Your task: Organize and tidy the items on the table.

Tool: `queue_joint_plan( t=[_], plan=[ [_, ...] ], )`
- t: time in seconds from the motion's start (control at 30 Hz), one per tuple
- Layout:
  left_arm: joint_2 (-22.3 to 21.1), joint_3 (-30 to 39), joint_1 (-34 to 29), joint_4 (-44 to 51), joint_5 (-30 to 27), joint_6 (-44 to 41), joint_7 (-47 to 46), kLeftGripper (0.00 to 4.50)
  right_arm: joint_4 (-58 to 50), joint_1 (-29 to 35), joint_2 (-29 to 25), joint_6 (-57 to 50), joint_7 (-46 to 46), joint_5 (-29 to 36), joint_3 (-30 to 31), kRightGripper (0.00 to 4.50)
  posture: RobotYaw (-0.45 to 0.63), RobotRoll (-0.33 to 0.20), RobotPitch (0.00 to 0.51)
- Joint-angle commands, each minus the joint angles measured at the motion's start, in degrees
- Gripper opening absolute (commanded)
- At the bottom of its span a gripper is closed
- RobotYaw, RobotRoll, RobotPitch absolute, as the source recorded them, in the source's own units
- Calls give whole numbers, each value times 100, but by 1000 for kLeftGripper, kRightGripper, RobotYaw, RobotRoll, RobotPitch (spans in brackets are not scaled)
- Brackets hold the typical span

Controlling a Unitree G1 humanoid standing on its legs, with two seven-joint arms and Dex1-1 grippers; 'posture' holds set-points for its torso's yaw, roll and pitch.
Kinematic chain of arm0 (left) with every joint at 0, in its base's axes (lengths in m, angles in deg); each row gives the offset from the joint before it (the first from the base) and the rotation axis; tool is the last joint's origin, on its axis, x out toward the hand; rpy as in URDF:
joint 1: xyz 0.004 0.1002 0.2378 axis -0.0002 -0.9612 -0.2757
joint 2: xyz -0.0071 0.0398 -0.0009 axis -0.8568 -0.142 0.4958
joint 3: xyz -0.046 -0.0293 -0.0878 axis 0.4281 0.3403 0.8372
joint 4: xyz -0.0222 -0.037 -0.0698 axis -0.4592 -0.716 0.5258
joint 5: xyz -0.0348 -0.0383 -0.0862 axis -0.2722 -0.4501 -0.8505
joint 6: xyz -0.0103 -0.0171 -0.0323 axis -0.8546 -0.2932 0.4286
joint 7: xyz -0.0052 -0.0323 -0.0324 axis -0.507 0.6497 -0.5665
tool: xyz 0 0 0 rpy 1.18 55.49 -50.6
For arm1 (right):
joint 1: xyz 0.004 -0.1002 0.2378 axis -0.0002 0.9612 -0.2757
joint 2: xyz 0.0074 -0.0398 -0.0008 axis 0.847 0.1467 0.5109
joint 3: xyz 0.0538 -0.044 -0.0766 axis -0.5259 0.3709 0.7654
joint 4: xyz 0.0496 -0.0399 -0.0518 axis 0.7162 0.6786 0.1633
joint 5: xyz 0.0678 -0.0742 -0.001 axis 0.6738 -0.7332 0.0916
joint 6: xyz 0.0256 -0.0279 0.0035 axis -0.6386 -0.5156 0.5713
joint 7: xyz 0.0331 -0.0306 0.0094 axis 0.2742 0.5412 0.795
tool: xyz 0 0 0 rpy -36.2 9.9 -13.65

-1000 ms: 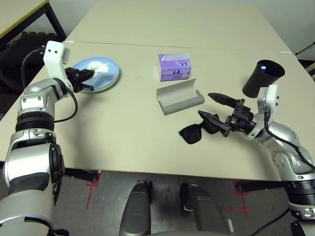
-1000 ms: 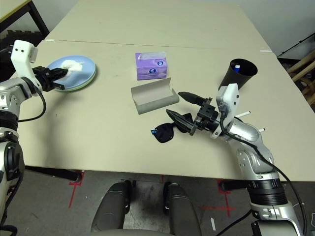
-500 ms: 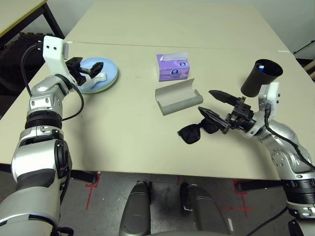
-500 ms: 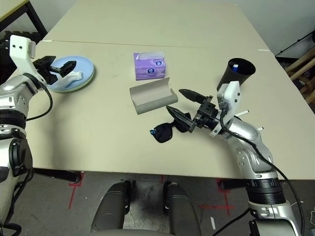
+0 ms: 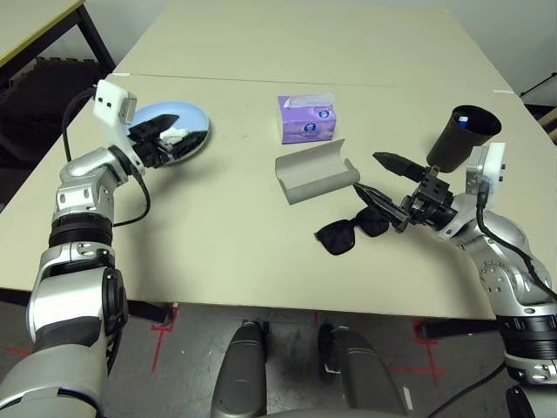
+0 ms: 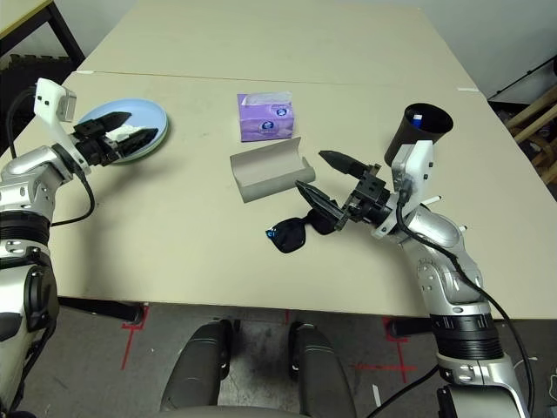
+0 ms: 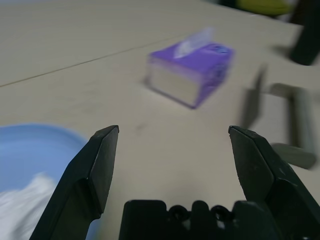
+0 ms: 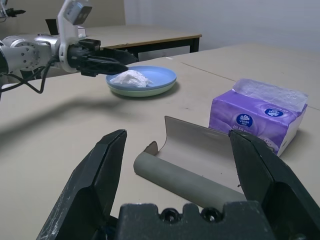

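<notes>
A light blue plate [image 5: 193, 124] lies stacked on a pale green plate [image 8: 150, 91] at the table's left. On it rests the crumpled white tissue [image 8: 131, 77]. My left gripper [image 5: 191, 127] hovers open over the plate's near side, with the tissue loose below its fingers. Black sunglasses [image 5: 341, 235] lie near the front edge. The grey glasses case [image 5: 318, 171] lies open just behind them. My right gripper [image 5: 372, 172] is open and holds nothing; its lower finger is right above the sunglasses. The black cup [image 5: 464, 137] stands behind my right wrist. Small white pens [image 6: 432, 202] lie beside my right forearm.
A purple tissue box [image 5: 307, 118] stands behind the glasses case. The beige table [image 5: 218, 226] has wide bare room in the middle and at the back. A seam runs across the far part. Another table and dark frames stand off to the left.
My left gripper has opened and let go of the tissue, which now lies on the blue plate. My right gripper has lifted slightly over the sunglasses.
</notes>
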Motion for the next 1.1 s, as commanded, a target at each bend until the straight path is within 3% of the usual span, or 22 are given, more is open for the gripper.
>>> queue_joint_plan(
  t=[0.03, 0.37, 0.73, 1.1],
  plan=[
    [16, -271, -189, 75, 51, 165, 592, 4469, -94, 63, -144, -88, 60, 38, -111, 4500, 165, 0, 183],
    [179, -675, -247, 20, 194, 1287, 1411, 4469, -32, -35, -381, -153, 206, 57, -185, 4500, 152, 0, 217],
    [377, -856, -797, 978, -229, 1253, 2317, 4469, -111, -267, -661, -385, 478, 161, -159, 4500, 128, 0, 234],
    [517, -1222, -808, 1127, -353, 1756, 2357, 4469, -265, -584, -873, -633, 825, 20, 92, 4500, 112, 0, 223]
  ],
)
